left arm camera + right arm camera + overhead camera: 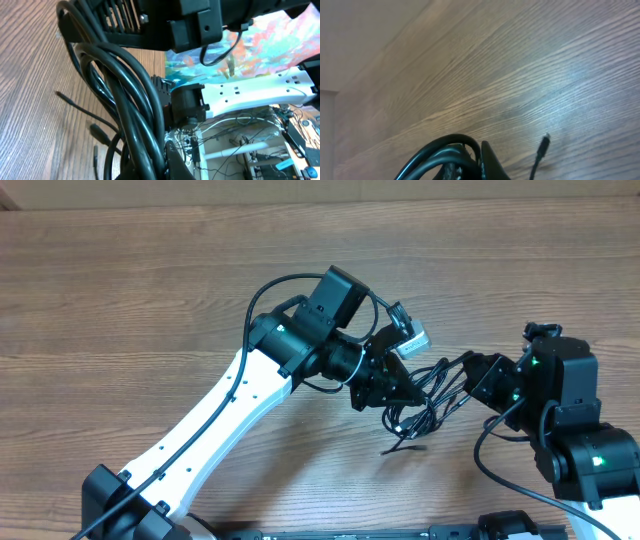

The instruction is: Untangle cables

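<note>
Cables (pixel 428 395) bunched in tangle over bench (pixel 150 300), right of centre, strung between my two arms. Left jaws closed on bundle's left side, right jaws closed on strands opposite. Plug end (pixel 543 142) hangs loose above bench. Step, I judge: pull-apart. Next move calls for slow, even separation, watching for loops tightening.

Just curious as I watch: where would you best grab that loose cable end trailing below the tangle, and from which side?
Probably near the tip of the loose end, coming from above. It seems to hang above the table, clear of the cables bunched between the left gripper and right gripper, so a gripper could straddle it crosswise without catching other strands.
</note>
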Robot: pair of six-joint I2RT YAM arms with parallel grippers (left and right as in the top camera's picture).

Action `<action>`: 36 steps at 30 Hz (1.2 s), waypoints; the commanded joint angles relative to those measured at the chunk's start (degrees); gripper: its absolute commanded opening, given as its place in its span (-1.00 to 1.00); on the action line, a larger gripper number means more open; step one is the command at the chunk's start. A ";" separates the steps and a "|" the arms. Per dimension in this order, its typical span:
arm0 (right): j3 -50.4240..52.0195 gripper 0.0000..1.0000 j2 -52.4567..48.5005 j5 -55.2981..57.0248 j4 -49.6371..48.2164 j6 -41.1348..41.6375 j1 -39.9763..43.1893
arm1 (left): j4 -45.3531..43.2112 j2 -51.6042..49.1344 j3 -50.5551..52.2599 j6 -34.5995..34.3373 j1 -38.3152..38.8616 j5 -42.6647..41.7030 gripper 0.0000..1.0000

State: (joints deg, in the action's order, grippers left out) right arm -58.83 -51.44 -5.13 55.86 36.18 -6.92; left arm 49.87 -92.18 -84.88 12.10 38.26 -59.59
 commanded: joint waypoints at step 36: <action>-0.44 0.91 -2.32 18.23 4.79 -10.71 4.44 | -4.20 3.50 -0.42 -0.33 -15.08 -29.42 -0.92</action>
State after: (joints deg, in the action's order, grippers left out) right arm -58.83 -53.95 8.12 60.80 24.91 -3.27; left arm 45.50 -90.87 -84.88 11.94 26.28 -82.32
